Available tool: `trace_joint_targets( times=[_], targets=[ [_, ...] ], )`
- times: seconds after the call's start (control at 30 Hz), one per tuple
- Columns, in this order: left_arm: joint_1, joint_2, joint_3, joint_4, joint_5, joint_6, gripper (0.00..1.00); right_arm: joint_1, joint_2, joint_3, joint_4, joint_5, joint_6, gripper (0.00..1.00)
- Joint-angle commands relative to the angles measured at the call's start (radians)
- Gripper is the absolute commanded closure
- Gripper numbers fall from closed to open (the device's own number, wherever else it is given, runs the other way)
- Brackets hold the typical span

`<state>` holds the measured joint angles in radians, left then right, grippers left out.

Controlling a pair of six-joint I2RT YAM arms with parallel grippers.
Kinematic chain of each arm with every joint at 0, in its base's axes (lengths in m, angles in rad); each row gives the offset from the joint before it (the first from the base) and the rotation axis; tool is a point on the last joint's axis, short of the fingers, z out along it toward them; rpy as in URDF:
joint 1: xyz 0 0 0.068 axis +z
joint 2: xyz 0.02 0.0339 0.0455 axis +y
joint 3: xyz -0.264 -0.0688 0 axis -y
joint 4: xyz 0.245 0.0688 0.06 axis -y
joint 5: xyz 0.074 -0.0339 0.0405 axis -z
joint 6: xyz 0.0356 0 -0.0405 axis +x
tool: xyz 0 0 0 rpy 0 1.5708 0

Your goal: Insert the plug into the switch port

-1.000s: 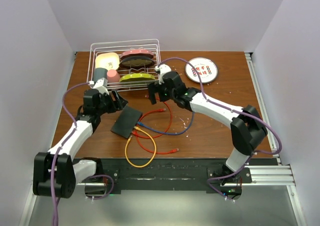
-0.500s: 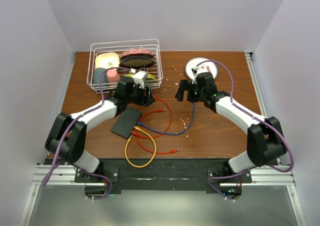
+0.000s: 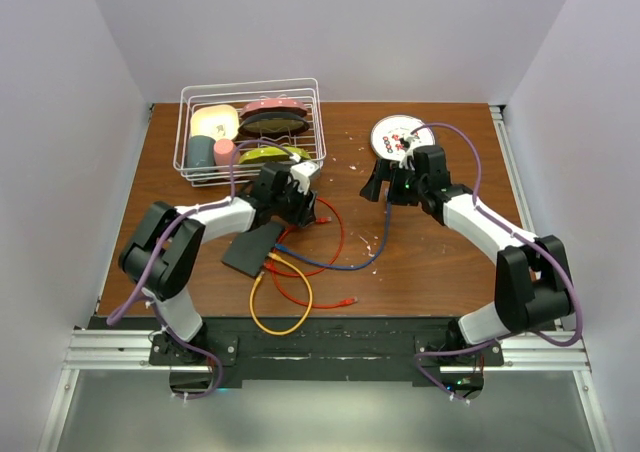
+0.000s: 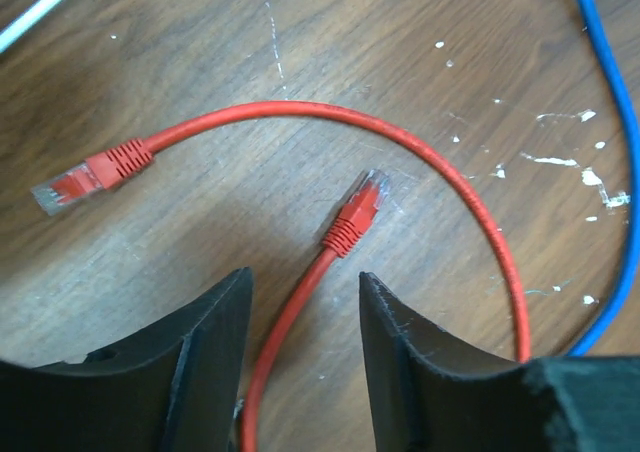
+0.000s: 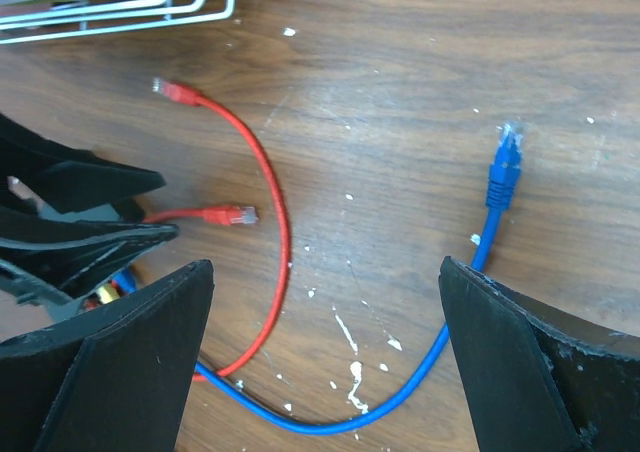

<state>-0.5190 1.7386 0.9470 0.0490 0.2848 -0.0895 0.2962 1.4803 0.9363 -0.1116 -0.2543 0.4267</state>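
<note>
**A:** Where do we find the switch?

**B:** The flat black switch [image 3: 253,244] lies on the wooden counter [image 3: 440,262], just on the near side of our left end effector [image 4: 300,342]. Cables [image 3: 283,265] enter its right edge.

**A:** And our end effectors?

**B:** Our left one is spread and empty, its fingers either side of a red cable [image 4: 285,327]. The red plug [image 4: 360,207] lies just past the tips. Our right end effector [image 5: 325,362] is spread wide and empty, with a loose blue plug [image 5: 500,167] beyond its right finger.
</note>
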Motion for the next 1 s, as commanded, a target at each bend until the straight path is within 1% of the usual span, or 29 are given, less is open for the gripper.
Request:
trace_joint_targets(
  times=[0.0, 0.17, 0.2, 0.27, 0.3, 0.4, 0.5, 0.57, 0.6, 0.77, 0.8, 0.83, 0.9, 0.93, 0.97],
  targets=[
    [-0.029, 0.024, -0.011, 0.042, -0.059, 0.068, 0.5, -0.008, 0.015, 0.006, 0.053, -0.089, 0.01, 0.01],
    [-0.061, 0.056, -0.008, 0.02, -0.125, 0.077, 0.51, -0.015, 0.025, 0.007, 0.064, -0.111, 0.017, 0.01],
    [-0.061, 0.07, -0.013, 0.026, -0.131, 0.068, 0.65, -0.015, 0.025, 0.007, 0.064, -0.114, 0.02, 0.01],
    [-0.062, 0.093, -0.007, 0.026, -0.124, 0.063, 0.77, -0.017, 0.023, 0.004, 0.066, -0.115, 0.021, 0.01],
    [-0.061, 0.102, 0.005, 0.017, -0.118, 0.068, 0.86, -0.017, 0.021, 0.002, 0.066, -0.117, 0.021, 0.02],
    [-0.062, 0.121, 0.038, -0.003, -0.121, 0.071, 1.0, -0.017, 0.009, 0.004, 0.063, -0.114, 0.017, 0.02],
    [-0.062, 0.095, 0.082, -0.034, -0.145, 0.068, 1.0, -0.023, -0.012, 0.009, 0.046, -0.103, 0.007, 0.01],
    [-0.062, 0.044, 0.133, -0.047, -0.188, 0.069, 1.0, -0.023, -0.037, 0.009, 0.036, -0.086, 0.0, 0.02],
    [-0.064, 0.021, 0.154, -0.088, -0.205, 0.071, 1.0, -0.026, -0.047, 0.006, 0.033, -0.08, -0.003, 0.02],
    [-0.064, -0.141, 0.309, -0.14, -0.432, 0.065, 1.0, -0.031, -0.123, -0.004, 0.032, -0.045, -0.003, 0.01],
    [-0.064, -0.168, 0.323, -0.13, -0.468, 0.065, 1.0, -0.029, -0.13, -0.007, 0.033, -0.045, 0.0, 0.01],
    [-0.065, -0.218, 0.337, -0.12, -0.545, 0.065, 1.0, -0.031, -0.136, -0.007, 0.035, -0.045, 0.003, 0.02],
    [-0.07, -0.269, 0.355, -0.074, -0.611, 0.082, 1.0, -0.031, -0.146, -0.005, 0.035, -0.048, 0.006, 0.01],
    [-0.073, -0.319, 0.357, -0.064, -0.669, 0.085, 1.0, -0.032, -0.149, -0.005, 0.035, -0.048, 0.009, 0.01],
    [-0.085, -0.342, 0.351, 0.018, -0.708, 0.14, 1.0, -0.031, -0.15, -0.005, 0.035, -0.049, 0.012, 0.01]
  ],
)
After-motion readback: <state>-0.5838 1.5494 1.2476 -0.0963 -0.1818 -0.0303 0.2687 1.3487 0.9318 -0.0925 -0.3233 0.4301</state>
